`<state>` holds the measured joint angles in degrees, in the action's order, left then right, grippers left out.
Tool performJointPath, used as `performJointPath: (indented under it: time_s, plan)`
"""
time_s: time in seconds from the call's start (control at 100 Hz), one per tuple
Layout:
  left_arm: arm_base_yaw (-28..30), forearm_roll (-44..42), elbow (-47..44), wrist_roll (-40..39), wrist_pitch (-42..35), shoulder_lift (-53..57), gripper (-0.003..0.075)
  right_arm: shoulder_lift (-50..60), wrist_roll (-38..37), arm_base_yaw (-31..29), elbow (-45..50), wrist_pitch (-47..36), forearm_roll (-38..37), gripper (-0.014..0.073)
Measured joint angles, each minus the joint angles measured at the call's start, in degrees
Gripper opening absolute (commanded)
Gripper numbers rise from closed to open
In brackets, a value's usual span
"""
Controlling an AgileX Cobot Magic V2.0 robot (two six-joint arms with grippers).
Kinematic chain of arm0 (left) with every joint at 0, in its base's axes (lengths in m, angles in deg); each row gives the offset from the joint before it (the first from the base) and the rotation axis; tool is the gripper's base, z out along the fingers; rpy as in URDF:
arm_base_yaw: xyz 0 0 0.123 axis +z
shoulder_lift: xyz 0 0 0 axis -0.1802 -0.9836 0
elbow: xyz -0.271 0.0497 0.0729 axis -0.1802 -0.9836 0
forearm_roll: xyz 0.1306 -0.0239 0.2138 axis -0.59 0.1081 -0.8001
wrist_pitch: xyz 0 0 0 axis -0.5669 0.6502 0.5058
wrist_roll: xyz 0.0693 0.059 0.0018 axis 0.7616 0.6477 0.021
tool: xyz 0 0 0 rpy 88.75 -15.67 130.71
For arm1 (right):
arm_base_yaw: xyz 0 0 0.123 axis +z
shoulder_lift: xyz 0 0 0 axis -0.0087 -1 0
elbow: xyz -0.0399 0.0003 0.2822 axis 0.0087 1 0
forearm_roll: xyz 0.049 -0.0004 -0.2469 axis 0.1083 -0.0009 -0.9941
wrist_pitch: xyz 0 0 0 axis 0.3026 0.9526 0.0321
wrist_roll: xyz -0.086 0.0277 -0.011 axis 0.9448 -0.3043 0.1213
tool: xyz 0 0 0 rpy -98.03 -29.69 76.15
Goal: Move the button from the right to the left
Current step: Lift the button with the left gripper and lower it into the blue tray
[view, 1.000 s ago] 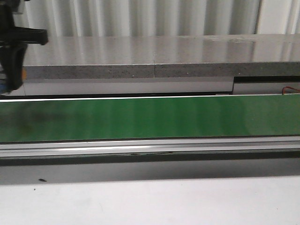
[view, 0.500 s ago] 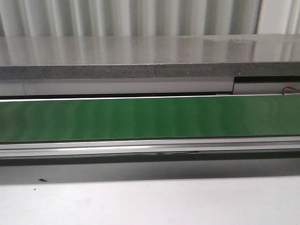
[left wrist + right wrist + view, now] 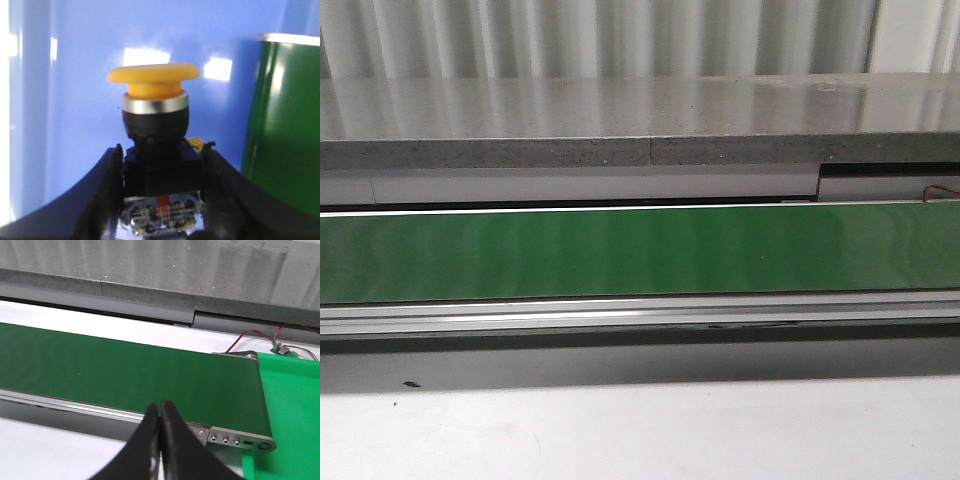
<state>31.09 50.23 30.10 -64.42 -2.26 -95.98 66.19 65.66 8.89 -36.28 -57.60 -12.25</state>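
The button [image 3: 155,107], with a yellow mushroom cap, silver ring, dark collar and a clear contact block, shows only in the left wrist view. My left gripper [image 3: 162,165] is shut on its boxy body, the black fingers [image 3: 107,190] pressing both sides, over a blue surface [image 3: 75,100]. My right gripper [image 3: 160,412] is shut and empty, its black fingers touching, in front of the green conveyor belt [image 3: 125,370]. Neither gripper nor the button shows in the front view.
The green belt [image 3: 640,250] runs across the front view, with a metal rail [image 3: 640,315] in front and a grey stone ledge [image 3: 620,125] behind. The belt's end roller [image 3: 250,440], a bright green mat [image 3: 295,410] and red wires [image 3: 250,335] show in the right wrist view.
Earlier a black arm part stood at the far left of the front view; it has moved out of that view. The belt scene is otherwise the same.
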Motion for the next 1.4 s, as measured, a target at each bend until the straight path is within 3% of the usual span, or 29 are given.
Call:
performJointPath:
  time_s: [0.28,0.47,0.58,0.76,0.84,1.01,1.15,1.4]
  plan:
    - [0.56,0.00,0.00,1.03,-2.26,-8.06,-0.0013,0.00,0.00,0.00,0.00,0.00,0.00,-0.0068]
    - [0.56,0.00,0.00,1.49,-3.92,-12.28,0.0034,0.00,0.00,0.00,0.00,0.00,0.00,-0.0068]
    - [0.56,0.00,0.00,2.58,-4.28,-13.70,0.0145,0.00,0.00,0.00,0.00,0.00,0.00,-0.0068]
    - [0.56,-0.99,0.00,2.90,-4.50,-13.97,0.0438,0.00,0.00,0.00,0.00,0.00,0.00,-0.0068]
    - [0.56,-1.57,0.00,2.90,-4.50,-13.97,0.0489,0.00,0.00,0.00,0.00,0.00,0.00,-0.0068]
    - [0.56,-2.05,0.00,2.90,-4.91,-13.97,0.0447,0.00,0.00,0.00,0.00,0.00,0.00,-0.0068]
    - [0.56,-1.08,0.00,2.79,-7.28,-11.20,0.0365,0.00,0.00,0.00,0.00,0.00,0.00,-0.0068]
    - [0.28,5.21,-2.96,-0.58,-15.62,0.91,0.0015,0.00,0.00,0.00,0.00,0.00,0.00,-0.0068]
